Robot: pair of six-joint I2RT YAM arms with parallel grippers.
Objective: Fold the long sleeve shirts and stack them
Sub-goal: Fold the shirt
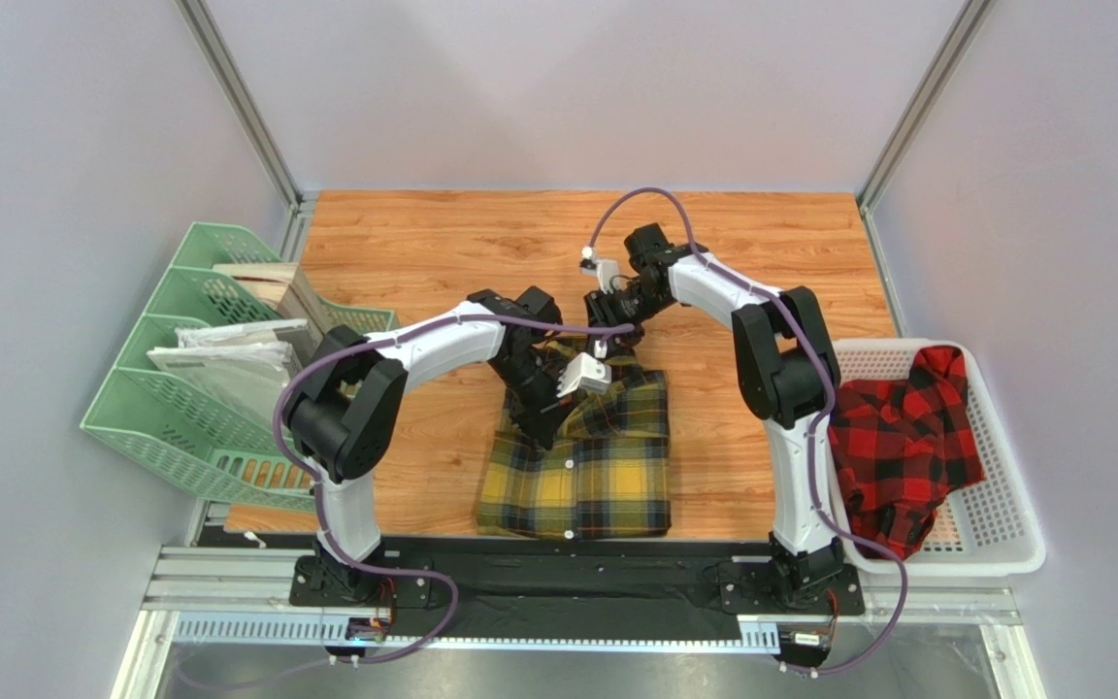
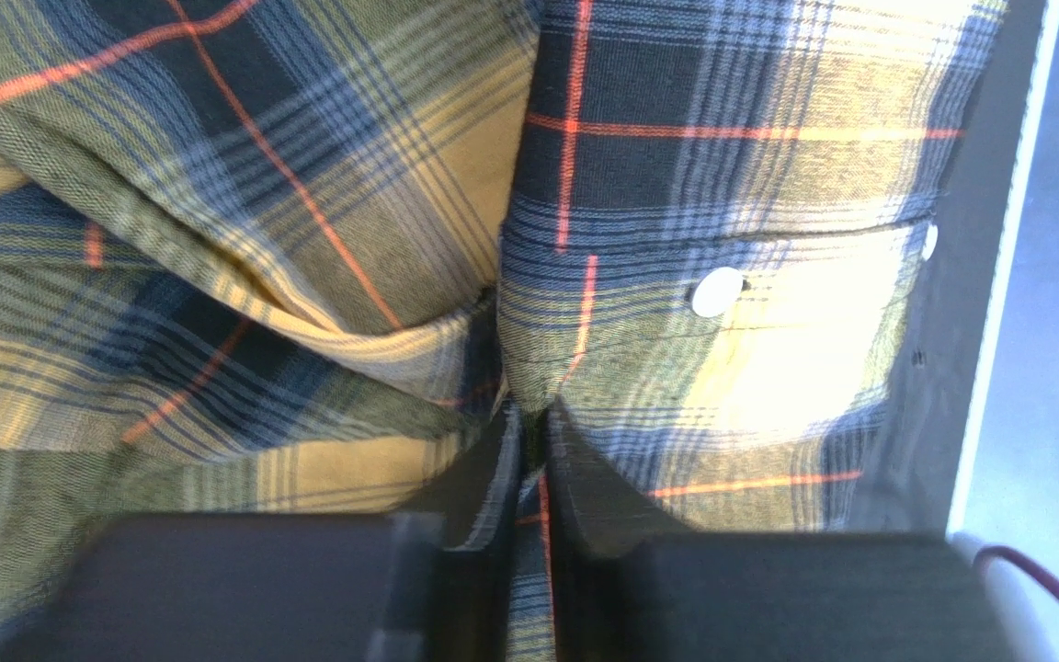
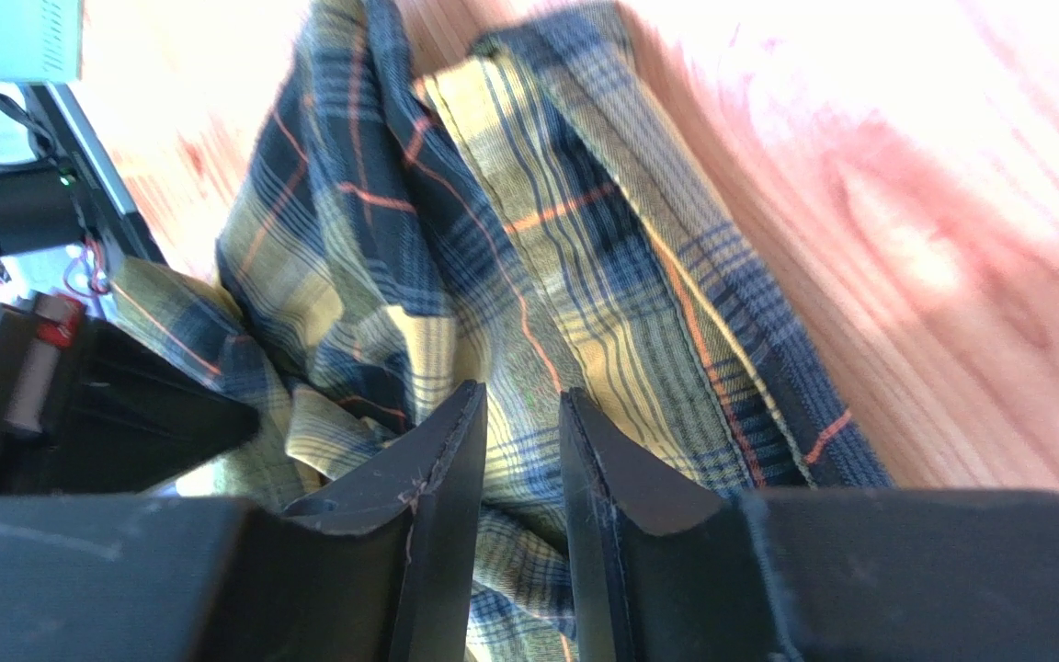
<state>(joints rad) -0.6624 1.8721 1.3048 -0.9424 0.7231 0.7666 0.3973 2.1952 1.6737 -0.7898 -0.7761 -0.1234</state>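
Yellow-and-black shirt (image 1: 594,481) lies on the wooden table (image 1: 419,248), roughly centred between the two arms. Its near part is spread flat. Its far part is bunched and rumpled where both arms meet it.

Left gripper (image 2: 531,414): over the left-centre of the shirt. Jaws are drawn almost together, with a thin fold of plaid nipped between the fingers (image 2: 604,497). A seam of the cloth runs straight into the gap. A white snap (image 2: 718,291) on a flap of the shirt sits just right of the pinch. Cloth to the left of the fingers is puckered into folds.

Right gripper (image 3: 521,393): at the far edge of the shirt, toward its right side. Jaws are narrowly parted, and a gathered ridge of the same fabric runs through the slot between the fingers (image 3: 439,469). Bare wood shows to the right of that ridge.

Red-and-black shirt (image 1: 900,437): heaped unfolded in the white basket (image 1: 1010,503) at the right edge of the table, draped over the basket's left rim. It is well apart from both grippers.

Green file trays (image 1: 171,393) stand at the left edge and hold papers.
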